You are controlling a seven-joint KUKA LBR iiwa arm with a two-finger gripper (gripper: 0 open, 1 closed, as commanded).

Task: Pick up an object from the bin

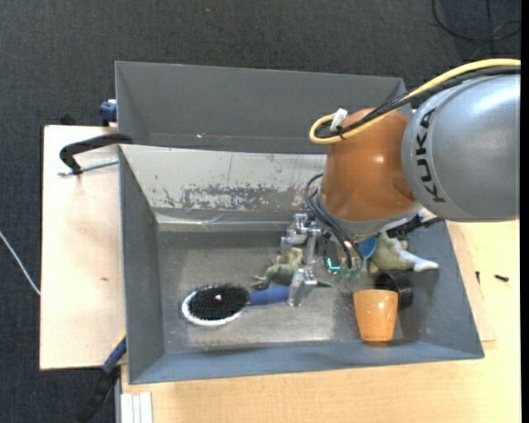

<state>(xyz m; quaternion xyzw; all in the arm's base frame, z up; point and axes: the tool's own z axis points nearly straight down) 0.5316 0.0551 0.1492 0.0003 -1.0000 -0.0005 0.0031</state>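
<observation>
Hairbrush (216, 304) lies left-right, blue handle toward the end effector (301, 258).

Hairbrush (216, 304) left of cup (376, 314)

Well behind your claw (301, 263) you see dark carpet floor (248, 29), black cables (493, 16) lying at its right.

The arm (463, 149) reaches down, end effector (302, 258) fingers spread.
</observation>
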